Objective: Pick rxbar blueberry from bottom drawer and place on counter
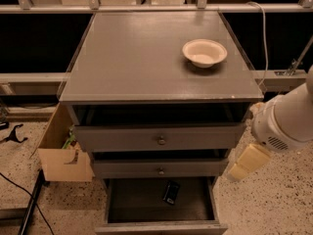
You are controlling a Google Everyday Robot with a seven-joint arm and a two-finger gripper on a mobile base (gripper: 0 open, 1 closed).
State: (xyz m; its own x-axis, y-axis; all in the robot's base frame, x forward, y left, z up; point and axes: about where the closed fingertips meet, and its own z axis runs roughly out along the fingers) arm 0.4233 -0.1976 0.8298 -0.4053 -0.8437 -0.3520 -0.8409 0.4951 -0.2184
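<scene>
Gripper (249, 161), grip state unclear, low at right, well apart from bar (171, 192) in open drawer (142, 203).

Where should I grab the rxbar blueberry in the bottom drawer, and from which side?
Pinch the rxbar blueberry across its short width, coming straight down: it lies flat on the floor of the bottom drawer, long axis roughly front-to-back. The end effector hangs outside the drawer, above and beyond its right-hand wall in the picture.
</scene>
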